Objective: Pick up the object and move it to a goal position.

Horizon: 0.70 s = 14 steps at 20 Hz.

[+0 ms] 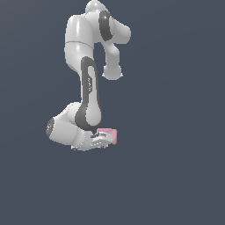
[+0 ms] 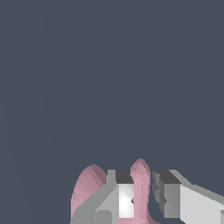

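Pink and lumpy, the object (image 1: 108, 132) sits low and just left of centre in the exterior view, tucked against the front of the jaws, with the plain dark-grey ground all round it and no goal marker visible anywhere. In the wrist view it (image 2: 141, 188) shows at the bottom edge as two rounded pink lobes — one narrow lobe standing between the two fingers, a broader one bulging outside the near finger (image 2: 124, 199).

Gripper (image 1: 102, 141) and block overlap in the exterior view, the white hand lying nearly level with its fingers pointing toward the frame's right. The jaws look clenched on the object: the light pad presses the narrow lobe on one side, though a thin dark gap shows by the other finger (image 2: 168, 197), so the hold may be one-sided — a judgement, not a certainty.

For the carry to go well, the grip should bear on both faces of that narrow lobe before any quick travel. Moving slowly and keeping the wrist attitude constant would limit the chance of the uneven block pivoting or slipping out.
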Available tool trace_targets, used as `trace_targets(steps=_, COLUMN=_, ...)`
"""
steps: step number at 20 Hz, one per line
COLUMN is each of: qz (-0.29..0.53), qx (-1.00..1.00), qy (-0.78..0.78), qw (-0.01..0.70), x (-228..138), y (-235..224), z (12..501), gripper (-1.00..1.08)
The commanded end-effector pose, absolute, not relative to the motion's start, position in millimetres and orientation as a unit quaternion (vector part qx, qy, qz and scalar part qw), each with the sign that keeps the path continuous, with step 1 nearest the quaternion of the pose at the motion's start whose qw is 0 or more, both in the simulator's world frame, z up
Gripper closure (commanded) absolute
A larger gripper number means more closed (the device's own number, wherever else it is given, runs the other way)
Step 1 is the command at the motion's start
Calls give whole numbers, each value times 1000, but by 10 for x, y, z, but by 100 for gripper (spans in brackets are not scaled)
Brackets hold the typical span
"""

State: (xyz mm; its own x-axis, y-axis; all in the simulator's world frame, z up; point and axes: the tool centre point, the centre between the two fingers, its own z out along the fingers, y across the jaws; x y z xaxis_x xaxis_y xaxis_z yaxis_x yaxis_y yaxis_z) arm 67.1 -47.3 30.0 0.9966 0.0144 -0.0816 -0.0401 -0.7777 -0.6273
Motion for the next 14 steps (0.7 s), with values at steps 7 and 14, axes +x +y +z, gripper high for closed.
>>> trace_targets(steps=7, qz=41, qx=-942, qy=7, qw=333, x=673, y=-472, z=300, gripper=108)
trace_targets(steps=14, qz=41, qx=-942, qy=7, qw=333, x=658, y=-423, z=418, gripper=108)
